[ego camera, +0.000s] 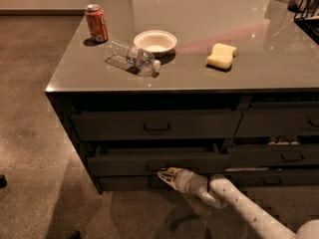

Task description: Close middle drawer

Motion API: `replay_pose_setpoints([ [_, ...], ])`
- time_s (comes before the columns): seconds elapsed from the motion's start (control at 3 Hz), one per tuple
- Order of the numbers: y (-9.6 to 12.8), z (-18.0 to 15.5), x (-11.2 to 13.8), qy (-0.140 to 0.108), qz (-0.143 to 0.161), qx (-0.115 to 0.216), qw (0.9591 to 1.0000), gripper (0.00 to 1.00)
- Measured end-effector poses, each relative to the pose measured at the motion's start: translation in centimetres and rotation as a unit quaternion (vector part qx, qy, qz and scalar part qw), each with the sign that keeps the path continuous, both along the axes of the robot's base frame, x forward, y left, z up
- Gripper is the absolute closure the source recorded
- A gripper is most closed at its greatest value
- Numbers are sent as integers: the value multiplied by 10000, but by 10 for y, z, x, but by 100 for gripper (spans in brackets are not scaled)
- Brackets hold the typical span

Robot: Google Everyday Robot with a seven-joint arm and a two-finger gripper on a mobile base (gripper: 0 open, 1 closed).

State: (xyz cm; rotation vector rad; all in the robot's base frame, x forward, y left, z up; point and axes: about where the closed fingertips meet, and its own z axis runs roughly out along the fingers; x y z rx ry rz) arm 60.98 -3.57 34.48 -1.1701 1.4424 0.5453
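The middle drawer point(124, 159) is the wide dark grey one in the second row of the cabinet. It stands slightly pulled out, with a dark gap above its front. My gripper point(163, 176) on the white arm point(234, 198) comes in from the lower right and its tip rests against the lower middle of the drawer front, by the small bar pull. The top drawer point(157, 125) above is shut.
On the grey counter point(199, 78) lie a red soda can point(96, 22), a tipped plastic bottle point(132, 58), a white bowl point(155, 41) and a yellow sponge point(222, 55). Narrower drawers point(279, 156) sit to the right. Brown floor point(35, 148) spreads left.
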Motion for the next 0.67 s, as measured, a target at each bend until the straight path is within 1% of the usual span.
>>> replay_pose_setpoints([
  [0.33,-11,-1,27,-39,-52,44,10000,100],
  [0.67,-12,-2,34,-27,-63,59,10000,100],
])
